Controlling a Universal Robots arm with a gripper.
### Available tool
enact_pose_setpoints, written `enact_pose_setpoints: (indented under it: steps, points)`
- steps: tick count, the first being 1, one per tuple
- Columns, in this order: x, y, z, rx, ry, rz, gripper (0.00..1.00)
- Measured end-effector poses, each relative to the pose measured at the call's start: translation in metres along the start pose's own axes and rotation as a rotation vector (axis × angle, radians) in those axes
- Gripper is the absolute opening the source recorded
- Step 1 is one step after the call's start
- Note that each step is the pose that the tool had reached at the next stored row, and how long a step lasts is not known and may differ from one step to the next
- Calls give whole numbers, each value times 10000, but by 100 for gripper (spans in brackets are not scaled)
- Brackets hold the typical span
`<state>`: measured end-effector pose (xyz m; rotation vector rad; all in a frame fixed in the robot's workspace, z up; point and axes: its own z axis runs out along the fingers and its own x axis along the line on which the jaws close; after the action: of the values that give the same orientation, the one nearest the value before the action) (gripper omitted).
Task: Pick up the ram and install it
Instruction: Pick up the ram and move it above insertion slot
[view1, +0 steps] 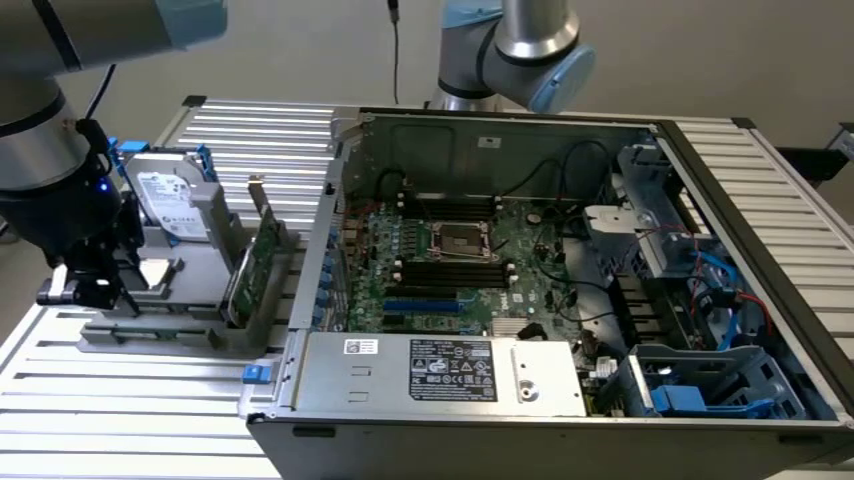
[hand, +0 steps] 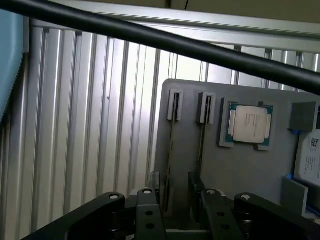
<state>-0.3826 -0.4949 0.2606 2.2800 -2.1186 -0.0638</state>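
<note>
In the wrist view two ram sticks stand on edge in the slots of a grey holder (hand: 190, 165): one ram (hand: 171, 150) and a second ram (hand: 201, 142) beside it. My gripper (hand: 174, 192) is open, with one black finger (hand: 154, 187) on each side of the first stick's near end; whether a finger touches it I cannot tell. In the exterior view the gripper (view1: 91, 285) hangs low over the near left end of the grey holder (view1: 160, 335), left of the open computer case (view1: 561, 300).
The holder also carries a CPU (hand: 250, 124), a hard drive (view1: 167, 195) and a tall green expansion card (view1: 254, 265). Black memory slots (view1: 454, 270) lie by the CPU socket (view1: 461, 238) on the motherboard. A black cable (hand: 165, 42) crosses the wrist view. A second arm (view1: 527, 45) stands behind the case.
</note>
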Motion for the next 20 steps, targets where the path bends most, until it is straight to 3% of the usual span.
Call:
enact_pose_setpoints:
  steps: [20]
  points:
    - [-3, 18, 366, 1, -6, 127, 36]
